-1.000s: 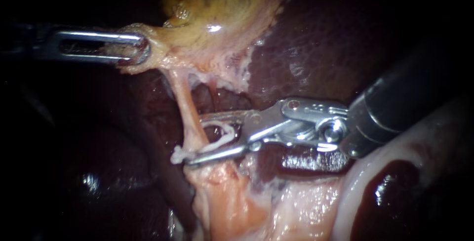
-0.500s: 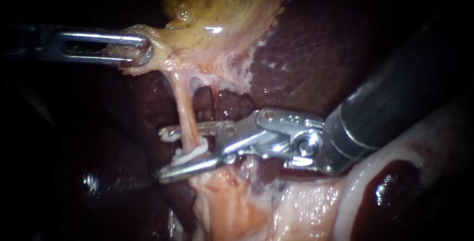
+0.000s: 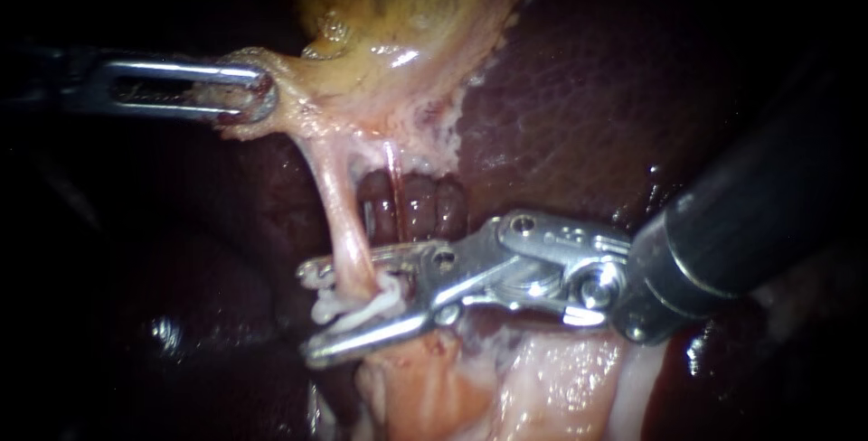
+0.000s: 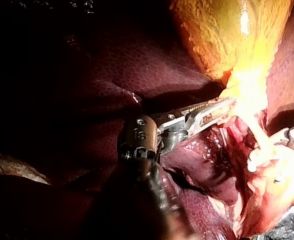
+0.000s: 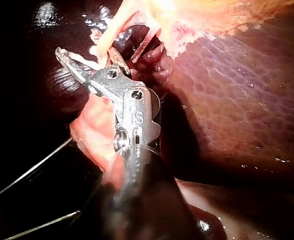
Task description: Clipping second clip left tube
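Straddling left tube [image 3: 342, 215], right instrument [image 3: 310, 312] hand is held part open, nothing clamped; white clip [image 3: 366, 310] lying within could be crushed if closed here.

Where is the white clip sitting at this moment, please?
In the endoscope view, the white clip lies between the open jaws of the right instrument, against the left tube, below the gallbladder.

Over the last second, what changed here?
The right instrument pushed further across the left tube, which now sits between its open jaws with the white clip. The left instrument kept its hold on the gallbladder.
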`<state>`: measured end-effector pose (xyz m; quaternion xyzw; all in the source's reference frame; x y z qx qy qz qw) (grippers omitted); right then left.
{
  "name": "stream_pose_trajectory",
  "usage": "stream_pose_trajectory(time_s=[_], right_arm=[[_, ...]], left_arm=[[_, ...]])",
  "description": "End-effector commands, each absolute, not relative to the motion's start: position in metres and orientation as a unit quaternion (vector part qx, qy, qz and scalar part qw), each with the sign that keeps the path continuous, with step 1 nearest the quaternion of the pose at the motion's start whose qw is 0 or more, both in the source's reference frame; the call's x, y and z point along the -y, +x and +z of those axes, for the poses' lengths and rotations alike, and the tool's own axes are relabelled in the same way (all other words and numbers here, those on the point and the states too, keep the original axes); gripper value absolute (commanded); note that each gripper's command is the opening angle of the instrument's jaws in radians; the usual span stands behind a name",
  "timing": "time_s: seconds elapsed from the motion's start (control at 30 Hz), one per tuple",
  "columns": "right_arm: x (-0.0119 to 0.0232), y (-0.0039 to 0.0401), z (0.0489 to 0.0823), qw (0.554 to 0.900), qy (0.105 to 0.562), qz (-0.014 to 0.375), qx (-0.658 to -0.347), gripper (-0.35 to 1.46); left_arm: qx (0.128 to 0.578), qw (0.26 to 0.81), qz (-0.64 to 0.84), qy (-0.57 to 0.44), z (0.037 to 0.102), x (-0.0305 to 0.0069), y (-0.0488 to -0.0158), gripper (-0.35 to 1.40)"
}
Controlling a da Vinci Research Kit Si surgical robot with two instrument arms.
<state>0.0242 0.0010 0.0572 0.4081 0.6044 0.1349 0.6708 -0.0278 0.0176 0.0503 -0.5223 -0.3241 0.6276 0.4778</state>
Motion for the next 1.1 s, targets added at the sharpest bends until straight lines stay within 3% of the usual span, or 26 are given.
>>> stream_pose_trajectory(time_s=[0.03,0.23,0.37,0.5,0.67,1.1], right_arm=[[-0.0011,0.0243,0.0573,0.671,0.408,0.139,-0.603,0.34],[-0.0013,0.0241,0.0577,0.668,0.420,0.153,-0.594,0.17],[-0.0013,0.0238,0.0576,0.662,0.441,0.166,-0.582,-0.16],[-0.0011,0.0236,0.0574,0.659,0.451,0.161,-0.581,-0.35],[-0.0012,0.0235,0.0573,0.678,0.452,0.149,-0.560,-0.35],[-0.0012,0.0235,0.0575,0.679,0.450,0.147,-0.562,-0.35]], left_arm=[[0.324,0.478,0.627,-0.522,0.0503,-0.0176,-0.0278,-0.35],[0.325,0.478,0.627,-0.522,0.0503,-0.0177,-0.0278,-0.35],[0.325,0.478,0.627,-0.522,0.0503,-0.0177,-0.0278,-0.35],[0.325,0.478,0.627,-0.522,0.0502,-0.0177,-0.0278,-0.35],[0.325,0.478,0.627,-0.522,0.0502,-0.0177,-0.0278,-0.35],[0.325,0.478,0.627,-0.522,0.0503,-0.0178,-0.0278,-0.35]])
